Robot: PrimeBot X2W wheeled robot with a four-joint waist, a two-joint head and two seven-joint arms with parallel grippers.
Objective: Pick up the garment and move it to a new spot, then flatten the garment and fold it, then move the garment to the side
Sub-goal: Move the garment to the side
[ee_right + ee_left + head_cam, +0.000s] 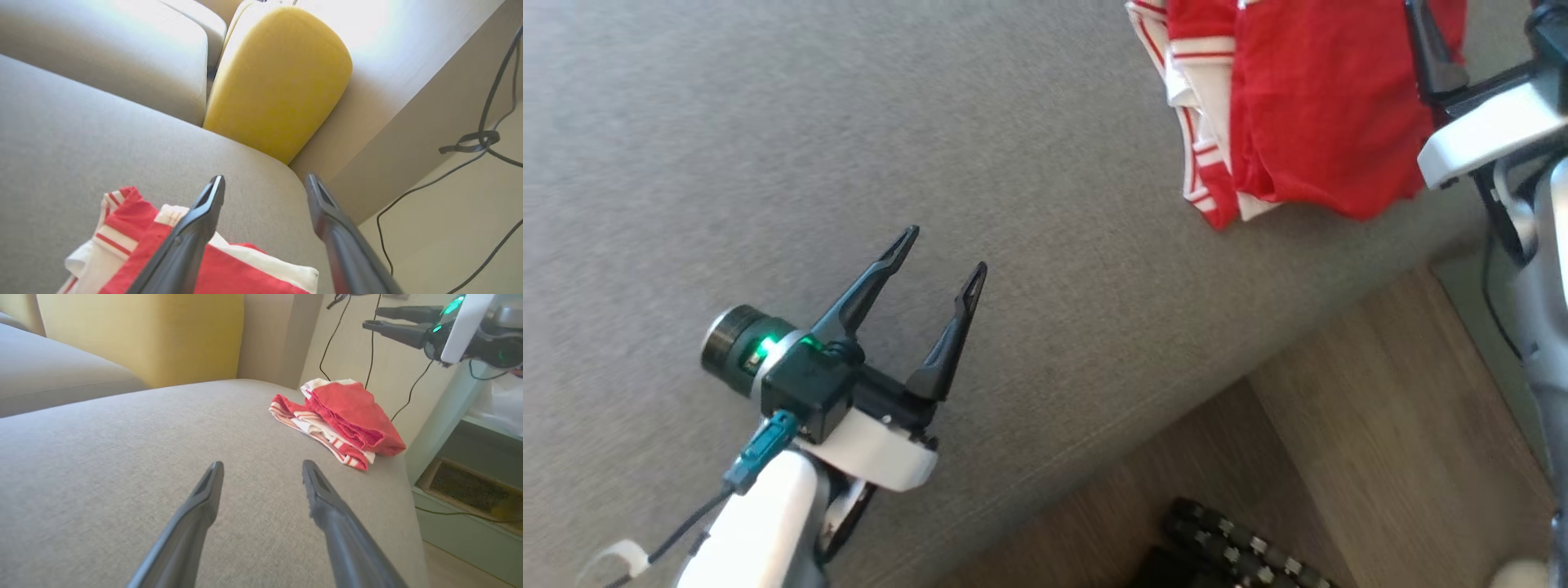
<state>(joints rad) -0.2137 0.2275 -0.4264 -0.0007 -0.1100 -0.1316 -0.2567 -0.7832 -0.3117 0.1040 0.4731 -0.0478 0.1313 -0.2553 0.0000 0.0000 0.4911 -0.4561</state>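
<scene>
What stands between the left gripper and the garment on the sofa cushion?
Nothing visible does. Bare grey cushion lies between the left gripper, jaws open, and the red and white garment near the cushion's far edge. The right gripper hangs above the garment, jaws open, not touching it.

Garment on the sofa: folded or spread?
Folded. The red-and-white garment lies as a compact stack of layers near the corner of the grey sofa seat, striped edges showing one over another.

Grey sofa seat (768, 122) w/ yellow cushion (278, 77), wood floor (1380, 425), cables (486, 139)
</scene>
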